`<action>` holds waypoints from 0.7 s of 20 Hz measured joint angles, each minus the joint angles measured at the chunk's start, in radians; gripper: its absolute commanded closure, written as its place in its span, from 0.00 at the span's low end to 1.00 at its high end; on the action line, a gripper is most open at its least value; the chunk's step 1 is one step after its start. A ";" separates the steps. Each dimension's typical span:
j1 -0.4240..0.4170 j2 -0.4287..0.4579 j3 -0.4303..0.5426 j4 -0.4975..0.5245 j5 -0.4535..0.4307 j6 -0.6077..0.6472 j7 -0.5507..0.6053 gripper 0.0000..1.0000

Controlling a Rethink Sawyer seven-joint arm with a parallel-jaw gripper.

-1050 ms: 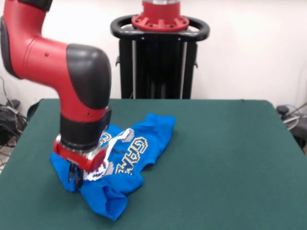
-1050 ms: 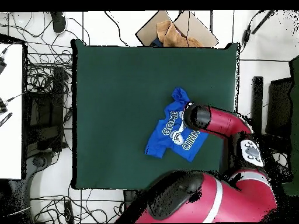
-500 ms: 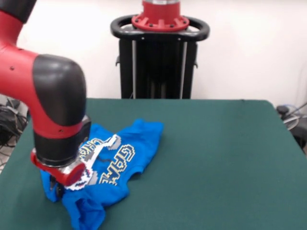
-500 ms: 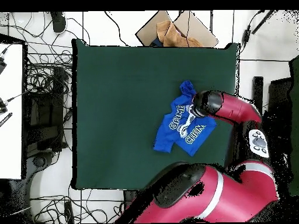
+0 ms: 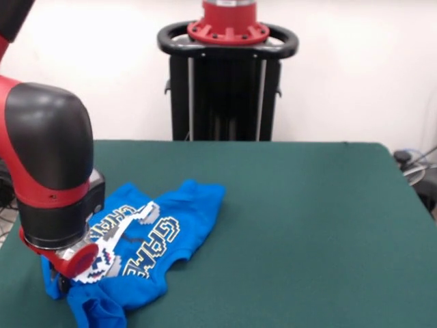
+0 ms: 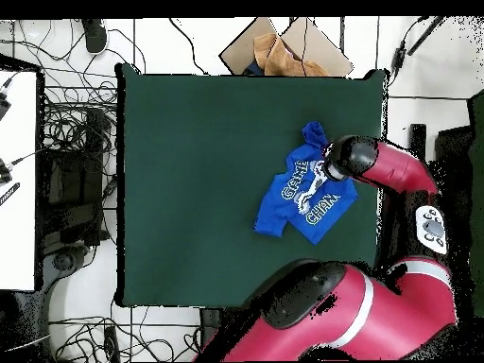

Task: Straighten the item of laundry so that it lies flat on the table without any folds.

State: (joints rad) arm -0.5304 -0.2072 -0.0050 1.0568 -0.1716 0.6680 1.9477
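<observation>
The item of laundry (image 5: 157, 239) is a bright blue T-shirt with white lettering, lying crumpled near the front left corner of the green table (image 5: 307, 225). One sleeve is bunched at the near edge. My gripper (image 5: 63, 283) presses down at the shirt's left end, mostly hidden under the red and black wrist, and is shut on the cloth. From overhead, the item of laundry (image 6: 302, 198) lies close to the right edge of the table (image 6: 198, 170), and the arm's wrist (image 6: 345, 159) covers the gripper.
The black pedestal (image 5: 227, 75) stands behind the table's far edge. In the overhead view, cardboard and brown cloth (image 6: 284, 52) lie beyond the top edge, and tangled cables (image 6: 76, 142) lie on the floor at the left.
The arm has slid left in the front view, dragging the shirt with it toward the table's side edge. The shirt's far end has slid along with the rest.
</observation>
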 measured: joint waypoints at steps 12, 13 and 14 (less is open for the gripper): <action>-0.006 0.015 0.003 -0.028 0.029 0.001 0.000 1.00; -0.006 0.016 0.003 -0.028 0.033 0.001 0.000 1.00; -0.006 0.016 0.003 -0.028 0.040 0.000 0.000 0.00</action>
State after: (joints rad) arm -0.5362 -0.1916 -0.0020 1.0288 -0.1313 0.6684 1.9477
